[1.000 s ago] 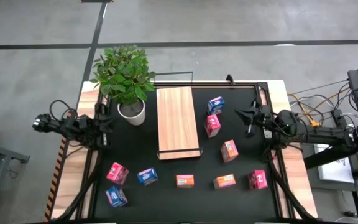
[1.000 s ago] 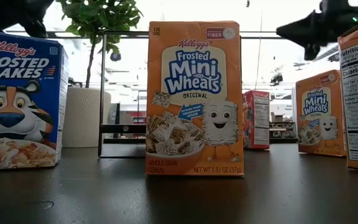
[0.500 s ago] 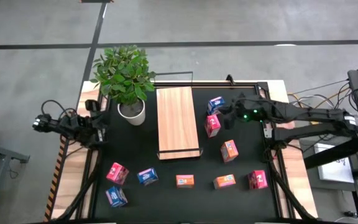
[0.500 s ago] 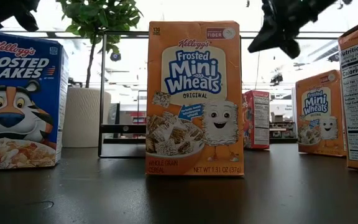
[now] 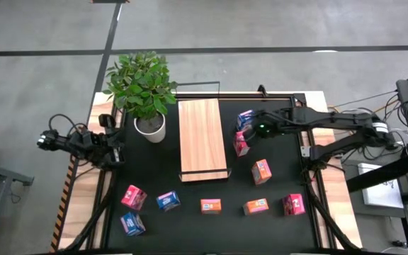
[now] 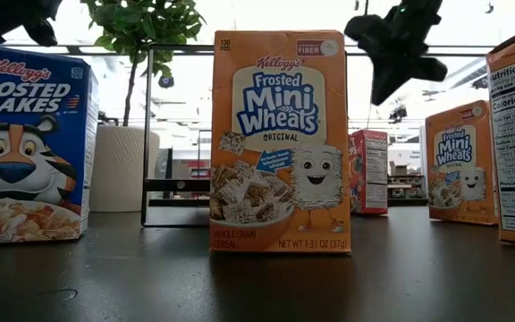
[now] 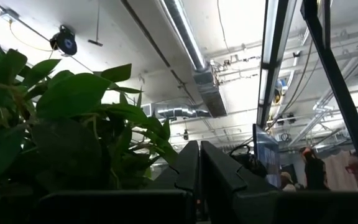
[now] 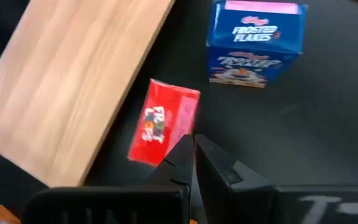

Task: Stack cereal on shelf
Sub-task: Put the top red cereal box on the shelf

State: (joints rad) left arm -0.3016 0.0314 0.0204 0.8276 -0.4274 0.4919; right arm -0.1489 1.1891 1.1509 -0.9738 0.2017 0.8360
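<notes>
No box sits on the shelf (image 5: 202, 139) yet, so the right tool (image 8: 193, 149), shut and empty above the red cereal box (image 8: 165, 121) just beside it, should open before descending.

The right arm stretches out over the table, its hand (image 5: 250, 129) raised with fingers (image 8: 213, 163) pressed together and nothing between them. The left arm sits folded at the table's left edge, its hand (image 5: 119, 134) seemingly pointed upward, fingers (image 7: 219, 171) closed.

Grey concrete floor (image 5: 261, 25), exposed ceiling ducts (image 7: 207, 93), long strip lights (image 7: 182, 31), bright room
</notes>
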